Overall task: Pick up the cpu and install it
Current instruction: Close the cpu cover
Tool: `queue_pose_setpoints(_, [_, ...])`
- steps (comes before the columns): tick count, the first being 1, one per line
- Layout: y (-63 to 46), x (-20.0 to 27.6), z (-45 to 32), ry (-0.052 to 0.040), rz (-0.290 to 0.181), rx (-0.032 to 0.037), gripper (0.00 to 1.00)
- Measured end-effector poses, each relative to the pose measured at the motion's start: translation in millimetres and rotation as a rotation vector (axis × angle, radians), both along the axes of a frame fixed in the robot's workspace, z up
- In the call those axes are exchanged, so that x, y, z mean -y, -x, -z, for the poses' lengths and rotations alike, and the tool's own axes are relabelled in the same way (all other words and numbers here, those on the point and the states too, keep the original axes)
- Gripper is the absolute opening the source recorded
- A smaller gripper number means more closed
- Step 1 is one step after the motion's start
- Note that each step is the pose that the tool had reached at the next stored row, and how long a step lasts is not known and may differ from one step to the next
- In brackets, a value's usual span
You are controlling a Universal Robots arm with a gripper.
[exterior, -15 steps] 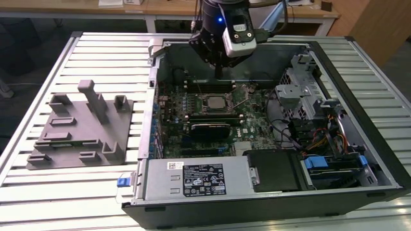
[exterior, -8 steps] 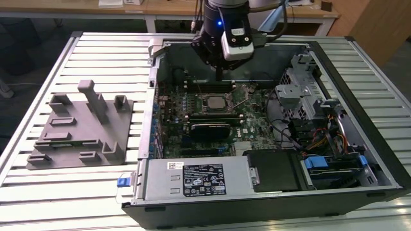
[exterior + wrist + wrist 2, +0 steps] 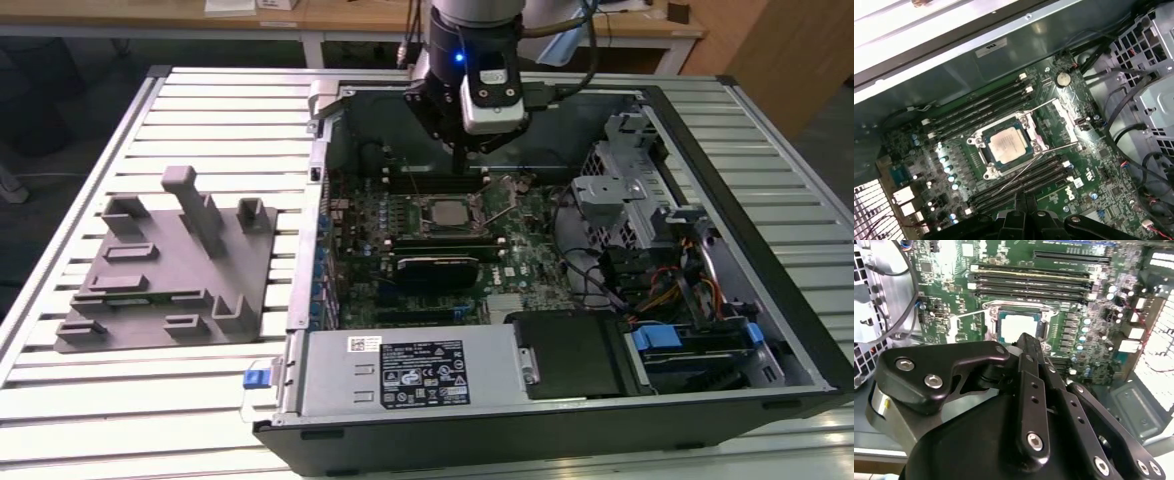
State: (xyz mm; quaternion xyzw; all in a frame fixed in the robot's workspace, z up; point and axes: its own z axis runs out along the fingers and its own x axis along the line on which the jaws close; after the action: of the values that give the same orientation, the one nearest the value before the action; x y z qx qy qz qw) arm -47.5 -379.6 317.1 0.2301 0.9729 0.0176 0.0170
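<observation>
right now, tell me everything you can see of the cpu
The cpu is a small, flat, square chip with a silvery metal top and a dark green-teal rim. It lies flat in the socket on the green motherboard, between two banks of memory slots, inside the open computer case. The socket's metal frame surrounds it, and the hinged plate beside it looks swung open, leaving the chip's top uncovered. The gripper hangs apart from it, not touching.

Exterior view high, oblique; both wrist views — close — share the motherboard (image 3: 1004, 252) (image 3: 1089, 167).
</observation>
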Motion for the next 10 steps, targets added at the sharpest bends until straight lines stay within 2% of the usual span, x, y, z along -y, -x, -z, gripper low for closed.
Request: queue_pose_setpoints(10, [-15.2, -1.1, 6.8, -0.0001, 0.001, 0.0001, 0.11])
